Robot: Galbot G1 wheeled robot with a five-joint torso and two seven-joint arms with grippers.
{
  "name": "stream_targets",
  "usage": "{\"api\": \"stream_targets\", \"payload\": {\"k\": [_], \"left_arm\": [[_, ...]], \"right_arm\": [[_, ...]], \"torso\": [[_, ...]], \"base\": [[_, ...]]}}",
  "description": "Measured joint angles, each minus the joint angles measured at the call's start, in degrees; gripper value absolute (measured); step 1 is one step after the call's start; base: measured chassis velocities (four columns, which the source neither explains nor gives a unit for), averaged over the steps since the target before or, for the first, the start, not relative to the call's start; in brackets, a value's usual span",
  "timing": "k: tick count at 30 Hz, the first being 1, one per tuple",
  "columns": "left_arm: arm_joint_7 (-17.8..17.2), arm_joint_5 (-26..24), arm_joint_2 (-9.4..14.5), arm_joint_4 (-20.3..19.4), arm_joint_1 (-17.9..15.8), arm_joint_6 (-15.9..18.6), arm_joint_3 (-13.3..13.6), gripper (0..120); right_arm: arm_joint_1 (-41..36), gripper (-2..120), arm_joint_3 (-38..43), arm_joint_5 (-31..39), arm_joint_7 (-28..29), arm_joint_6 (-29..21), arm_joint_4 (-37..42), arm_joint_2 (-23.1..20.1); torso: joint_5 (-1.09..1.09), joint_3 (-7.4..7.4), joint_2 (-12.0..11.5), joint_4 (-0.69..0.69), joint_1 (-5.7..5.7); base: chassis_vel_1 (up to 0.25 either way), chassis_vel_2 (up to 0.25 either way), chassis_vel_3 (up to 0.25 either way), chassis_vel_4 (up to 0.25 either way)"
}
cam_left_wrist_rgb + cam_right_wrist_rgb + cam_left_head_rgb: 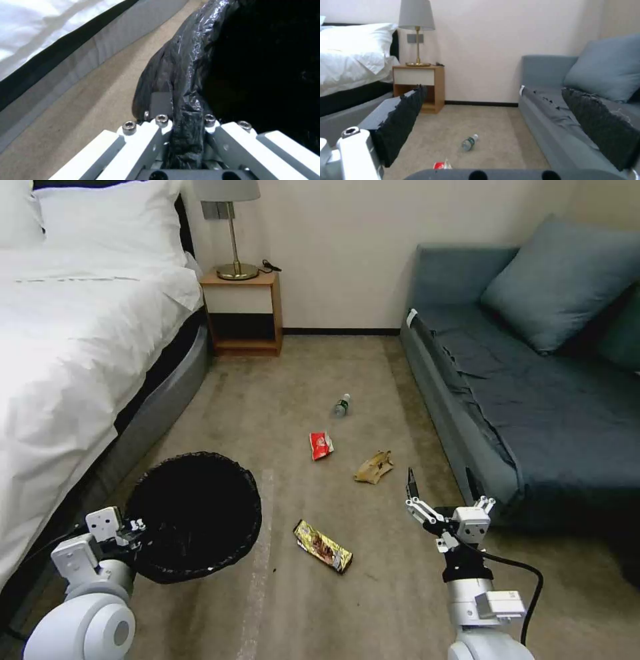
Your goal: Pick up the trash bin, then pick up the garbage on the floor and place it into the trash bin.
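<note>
Left gripper jaws clenched on the trash bin rim, bin lifted beside the bed. Right gripper jaws spread wide, released; the garbage on the floor ahead and beside them

Round black-bagged trash bin is hiding its own base. Red-and-white crinkled packet is getting cut off by gripper body; label on small clear bottle too small to read.

Beige carpeted floor between bed and sofa, gold-yellow wrapper nearest, crumpled tan paper and red-and-white packet farther on, small clear bottle lying on its side beyond, well apart
</note>
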Motion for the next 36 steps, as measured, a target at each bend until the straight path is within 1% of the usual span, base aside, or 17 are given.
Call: {"api": "stream_targets", "payload": {"k": [10, 15, 17, 18, 23, 24, 26, 29, 30, 32, 34, 35, 36], "left_arm": [[0.0, 0.0, 0.1, 1.0, -0.7, -0.2, 0.2, 2], [0.0, 0.0, 0.4, 1.6, -1.3, -0.2, 0.8, 2], [0.1, 0.0, 0.8, 2.4, -2.1, -0.2, 1.4, 2], [0.1, 0.0, 0.8, 2.4, -2.1, -0.2, 1.4, 2], [0.4, 0.2, 1.1, 3.4, -2.2, -0.2, 1.7, 2], [0.4, 0.2, 1.1, 3.4, -2.2, -0.2, 1.7, 2], [0.4, 0.7, 1.0, 3.7, -2.3, -0.2, 1.8, 2], [0.6, 1.8, 0.7, 4.2, -2.3, -0.2, 1.9, 2], [0.6, 1.8, 0.7, 4.2, -2.3, -0.2, 1.9, 2], [0.8, 2.9, 0.6, 4.7, -2.2, -0.3, 1.9, 2], [1.0, 4.0, 0.4, 4.9, -2.1, -0.4, 1.9, 2], [1.0, 4.0, 0.4, 4.9, -2.1, -0.4, 1.9, 2], [1.0, 4.5, 0.3, 5.1, -2.0, -0.5, 1.9, 2]], "right_arm": [[1.2, 100, -0.1, -0.3, 0.0, -0.3, -1.3, -0.2], [3.3, 100, 0.0, -0.9, -1.0, -0.7, -3.3, -2.4], [4.2, 100, -0.2, 0.3, -2.3, -2.9, -4.9, -5.5], [4.2, 100, -0.2, 0.3, -2.3, -2.9, -4.9, -5.5], [8.4, 100, -6.1, 11.3, -12.4, -10.8, -12.6, -15.3], [8.4, 100, -6.1, 11.3, -12.4, -10.8, -12.6, -15.3], [11.0, 100, -10.3, 17.2, -15.6, -13.4, -16.9, -20.5], [15.0, 100, -16.3, 25.0, -16.4, -16.7, -22.1, -27.2], [15.0, 100, -16.3, 25.0, -16.4, -16.7, -22.1, -27.2], [18.2, 100, -20.4, 28.7, -16.5, -18.0, -26.1, -30.6], [21.4, 100, -24.1, 30.5, -16.6, -18.2, -30.1, -32.6], [21.4, 100, -24.1, 30.5, -16.6, -18.2, -30.1, -32.6], [23.0, 100, -26.0, 31.3, -16.8, -18.2, -32.1, -33.3]], "torso": [[-0.01, 0.0, 0.0, -0.01, 0.0], [0.01, 0.01, 0.0, 0.0, 0.01], [-0.01, 0.01, 0.0, -0.01, 0.01], [-0.01, 0.01, 0.0, -0.01, 0.01], [0.01, 0.0, 0.0, 0.0, 0.0], [0.01, 0.0, 0.0, 0.0, 0.0], [0.02, 0.0, 0.0, 0.0, 0.0], [0.01, 0.0, 0.0, 0.01, 0.0], [0.01, 0.0, 0.0, 0.01, 0.0], [0.0, 0.0, 0.0, 0.0, 0.0], [0.01, 0.0, 0.0, 0.0, 0.0], [0.01, 0.0, 0.0, 0.0, 0.0], [0.01, 0.0, 0.0, 0.0, 0.0]], "base": [[-0.132, 0.141, 0.141, -0.138], [-0.108, 0.132, 0.127, -0.109], [-0.022, 0.025, 0.028, -0.019], [0.0, 0.0, 0.0, 0.0], [0.0, 0.0, 0.0, 0.0], [0.0, 0.0, 0.0, 0.0], [0.0, 0.0, 0.0, 0.0], [0.0, 0.0, 0.0, 0.0], [0.0, 0.0, 0.0, 0.0], [0.0, 0.0, 0.0, 0.0], [0.0, 0.0, 0.0, 0.0], [0.0, 0.0, 0.0, 0.0], [0.0, 0.0, 0.0, 0.0]]}}
